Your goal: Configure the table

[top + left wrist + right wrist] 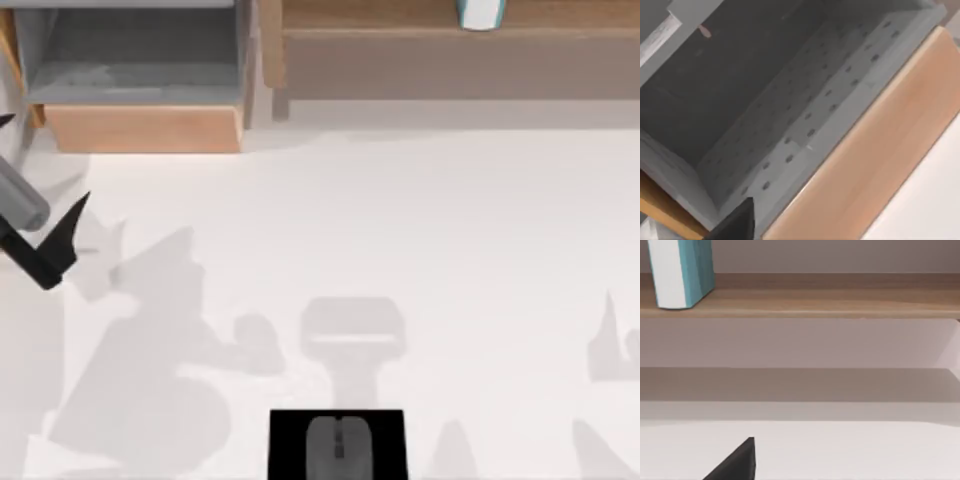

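Table (420, 230) holds a mouse (337, 443) on a black pad (285, 440) at its near edge. Left gripper (50, 245) hangs by the open drawer (140, 75) at the far-left corner, likely to use it; whether its jaws are apart I cannot tell.

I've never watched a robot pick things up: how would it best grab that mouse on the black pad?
Probably from straight above, fingers closing across the mouse's narrow sides: it lies flat on the black pad at the table's near edge, long axis pointing away, so its flanks are the closest opposing faces.

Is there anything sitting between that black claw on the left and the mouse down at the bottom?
Nothing visible does. Between the left gripper and the grey mouse on its black mat lies only bare white table with shadows. The open grey drawer sits behind the gripper, out of that path.
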Robot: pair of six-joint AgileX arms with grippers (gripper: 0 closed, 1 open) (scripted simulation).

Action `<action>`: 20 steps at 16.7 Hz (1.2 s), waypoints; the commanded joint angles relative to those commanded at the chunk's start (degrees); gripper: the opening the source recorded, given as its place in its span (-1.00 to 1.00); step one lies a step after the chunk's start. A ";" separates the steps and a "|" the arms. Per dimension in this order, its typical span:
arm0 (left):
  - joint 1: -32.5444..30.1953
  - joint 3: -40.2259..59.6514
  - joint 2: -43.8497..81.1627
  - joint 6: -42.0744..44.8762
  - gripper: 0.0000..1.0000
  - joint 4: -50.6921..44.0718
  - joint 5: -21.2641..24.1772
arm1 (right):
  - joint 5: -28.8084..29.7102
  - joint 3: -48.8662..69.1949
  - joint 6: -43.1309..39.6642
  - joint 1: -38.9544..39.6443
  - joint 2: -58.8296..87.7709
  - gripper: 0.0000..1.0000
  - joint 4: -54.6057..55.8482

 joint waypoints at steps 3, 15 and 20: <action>11.21 -3.67 4.01 15.76 1.00 12.59 4.01 | 0.00 0.00 0.00 0.00 0.00 1.00 0.00; 29.90 -0.83 16.93 42.26 1.00 32.05 5.93 | 0.00 0.00 0.00 0.00 0.00 1.00 0.00; 28.53 0.75 17.37 42.18 1.00 30.99 4.57 | 0.00 0.00 0.00 0.00 0.00 1.00 0.00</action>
